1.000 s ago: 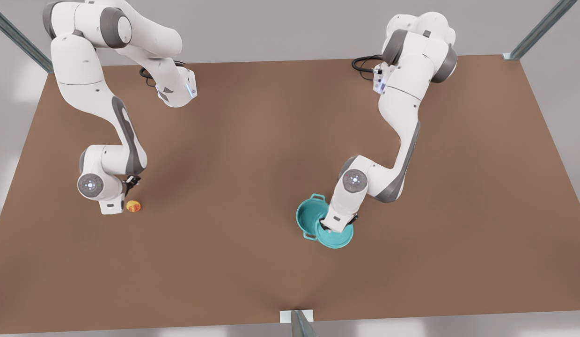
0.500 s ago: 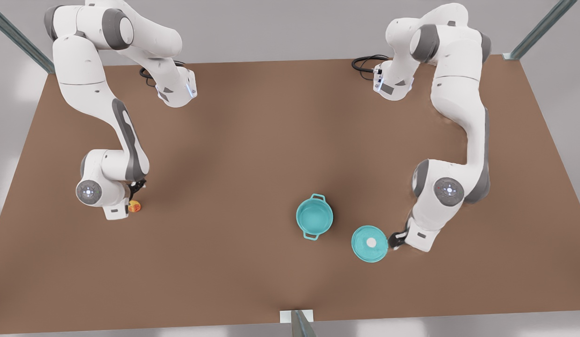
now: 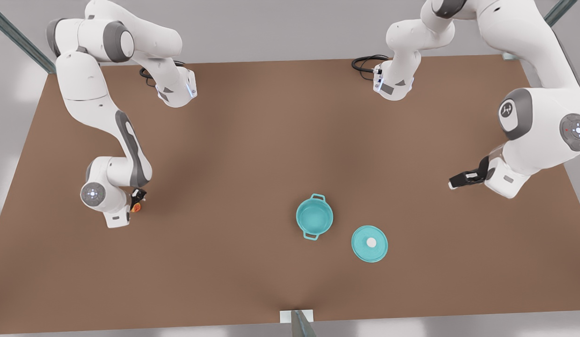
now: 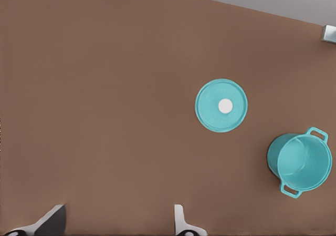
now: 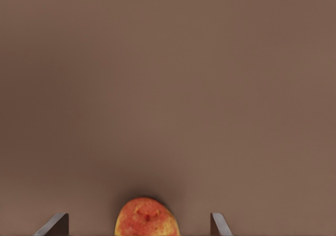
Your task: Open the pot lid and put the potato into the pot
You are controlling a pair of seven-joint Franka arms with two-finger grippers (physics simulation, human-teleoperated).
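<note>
The teal pot [image 3: 314,216] [image 4: 300,161] stands uncovered and upright on the table, its inside bare. The pot lid [image 3: 370,243] [image 4: 221,105] lies flat with its white knob up, just off the pot toward the front view's right. At the front view's left, the potato [image 3: 136,206] [image 5: 147,218] rests on the table. My right gripper [image 3: 136,200] [image 5: 137,226] is open and low around it, one finger on each side, with gaps between the fingers and the potato. My left gripper [image 3: 459,181] [image 4: 116,225] hangs open and holds nothing, high at the front view's right, away from the lid.
The brown table [image 3: 252,140] stretches between the two arms. Both arm bases [image 3: 177,91] sit at the far edge with black cables [image 3: 364,63]. A metal post [image 3: 299,323] stands at the middle of the near edge.
The left gripper carried the lid off the pot, set it down beside it, let go, then rose and drew back toward the front view's right. The right gripper lowered around the potato.
</note>
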